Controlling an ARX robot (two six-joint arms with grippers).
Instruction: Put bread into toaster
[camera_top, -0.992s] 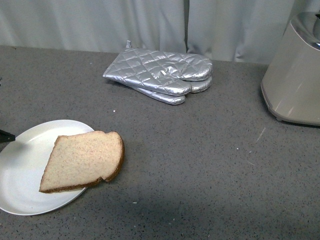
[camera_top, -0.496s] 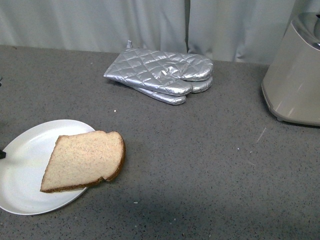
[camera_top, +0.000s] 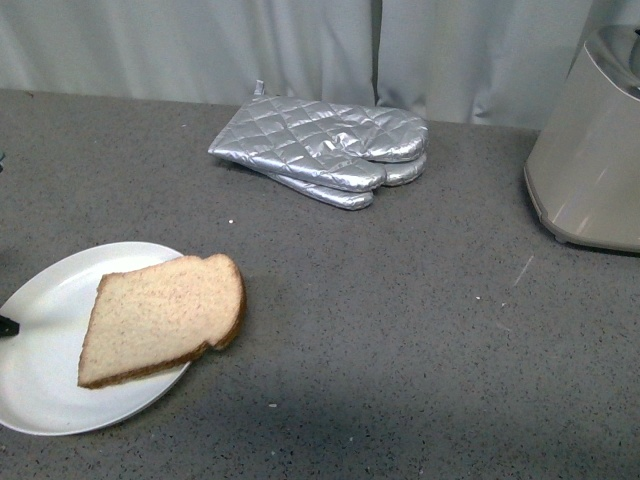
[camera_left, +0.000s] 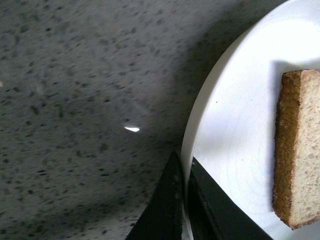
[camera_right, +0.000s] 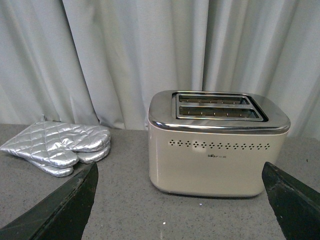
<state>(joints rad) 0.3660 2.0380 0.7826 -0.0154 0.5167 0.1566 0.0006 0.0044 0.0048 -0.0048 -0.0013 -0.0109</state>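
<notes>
At the far left edge of the front view, only a dark tip of the left gripper (camera_top: 7, 325) shows beside the white plate (camera_top: 40, 390). Its wrist camera shows the two fingers (camera_left: 167, 200) drawn almost together astride the plate's rim, apparently pinching the rim rather than the food. The bread (camera_top: 160, 320) lies flat on the plate in the lower left of the frame, its rounded end overhanging the plate's right edge above the grey countertop (camera_top: 400, 330). Nothing grips the slice. In the upper centre, a pair of quilted silver oven mitts (camera_top: 320, 150) lies stacked before the pale curtain (camera_top: 200, 45). The toaster (camera_top: 590, 150) stands at the right edge, well apart from the bread, and the right wrist camera shows both of its top slots empty. The right gripper (camera_right: 180, 166) hangs facing the toaster with its fingers spread wide, holding nothing. On this evidence the task has barely begun: the slice has yet to be grasped, lifted, carried across the counter and lowered into a slot.
</notes>
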